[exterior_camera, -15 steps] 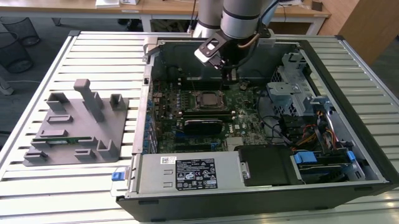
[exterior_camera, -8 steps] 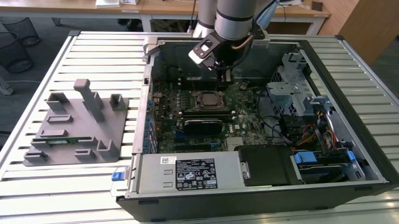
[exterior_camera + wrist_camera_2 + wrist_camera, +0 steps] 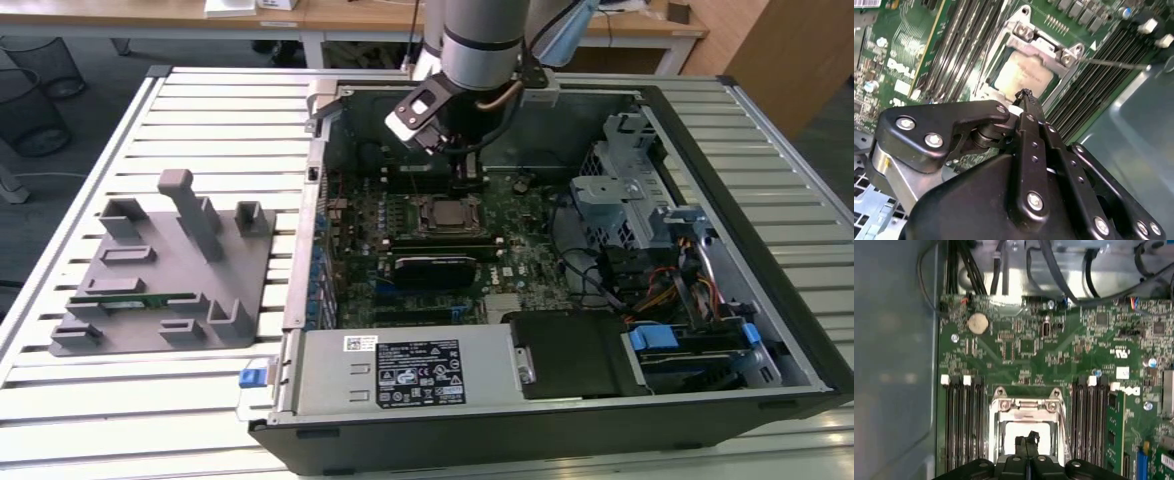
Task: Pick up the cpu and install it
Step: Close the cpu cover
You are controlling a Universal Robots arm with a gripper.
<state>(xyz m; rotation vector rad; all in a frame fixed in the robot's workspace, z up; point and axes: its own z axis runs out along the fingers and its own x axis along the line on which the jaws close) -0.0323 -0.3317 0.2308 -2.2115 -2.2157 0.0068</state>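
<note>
Lab: slatted workbench [image 3: 120, 130], open computer case [image 3: 561, 300]

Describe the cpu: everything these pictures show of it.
The cpu is a small flat square chip with a pale silver-white metal top, dull and faintly smudged. It lies flat in the motherboard socket, framed by the silver metal retention bracket, between the black memory slots. In both wrist views the black gripper has its fingertips together just over the chip's near edge; whether they touch it cannot be told.
</note>
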